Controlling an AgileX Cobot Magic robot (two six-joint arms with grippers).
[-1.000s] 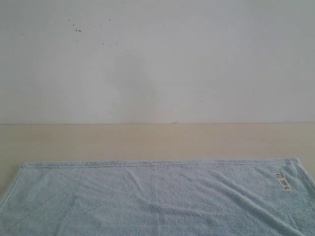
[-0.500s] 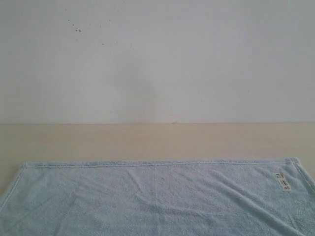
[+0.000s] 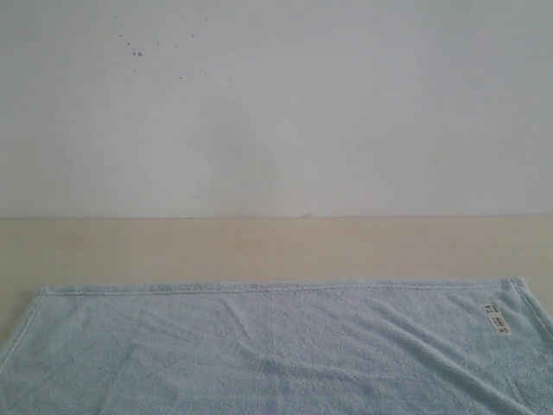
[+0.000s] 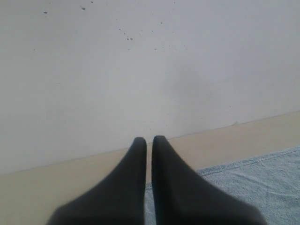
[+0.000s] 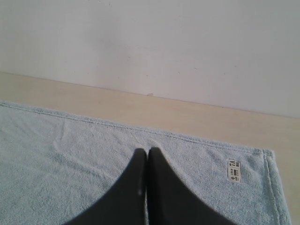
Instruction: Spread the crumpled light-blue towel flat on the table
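Towel point(image 3: 259, 354): light blue terry, lying spread on the table point(image 3: 259, 246). In the exterior view it fills the span from 8 through 6 to 4 o'clock and runs out of view at 6.
Hem point(image 3: 259, 286): stitched far edge, running straight across. Both far corners show, one at 8 o'clock and one at 4.
Creases point(image 3: 432, 346): a few shallow folds, the longest slanting toward 5 o'clock. The rest of the cloth lies flat.
Tag point(image 3: 496, 319): small white label at 4 o'clock, just inside the far corner, flat on the cloth. Dark print on it — too small to read in either view that shows it.
Table: pale beige, with a bare strip between hem and wall point(image 3: 363, 112), across 9 to 3 o'clock.
Wall: white, with a scatter of dark specks point(image 3: 136, 52) at 11 o'clock.
Left gripper point(image 4: 146, 140): dark fingers point(image 4: 136, 178) drawn together, only a hairline slit at the tips, nothing between them. It sits above the towel's hem where that meets bare table. Contact with cloth: cannot tell.
Right gripper point(image 5: 146, 151): fingers pressed tip to tip, gripping nothing — over the towel, with the tag off to one side. Contact: cannot tell.
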